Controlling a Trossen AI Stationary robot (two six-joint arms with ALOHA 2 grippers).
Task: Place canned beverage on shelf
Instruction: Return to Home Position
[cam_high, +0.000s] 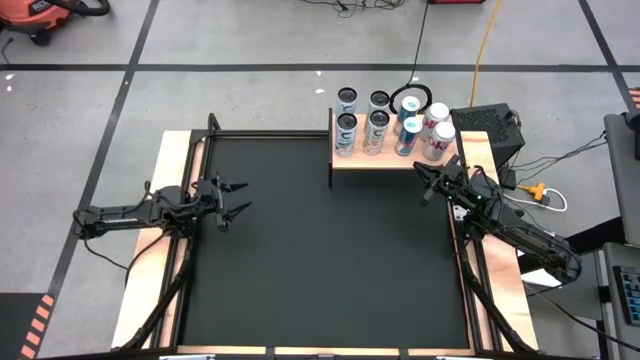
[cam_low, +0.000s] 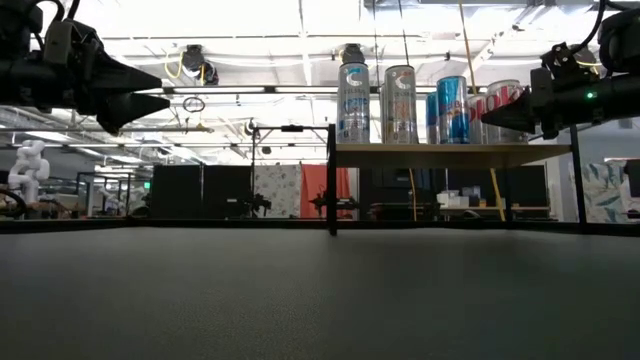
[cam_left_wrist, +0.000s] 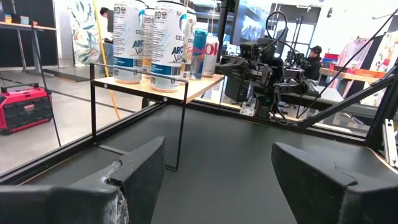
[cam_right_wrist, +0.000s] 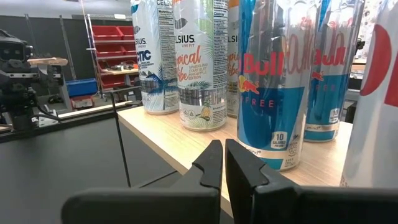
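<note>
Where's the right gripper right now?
In the high view, the right gripper sits shut and empty just in front of the right end of the shelf, near the red-silver cans, over the black mat.

glossy metal cans (cam_right_wrist: 272, 81), light-wood shelf (cam_right_wrist: 186, 146)

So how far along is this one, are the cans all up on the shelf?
Placing looks done: eight cans stand on the shelf in two rows of four, and no can shows on the black mat. Nothing is in hand: the right gripper is shut and empty by the shelf's right front corner, and the left gripper is open over the mat's left side. Left to do, likely: parking both arms.
</note>
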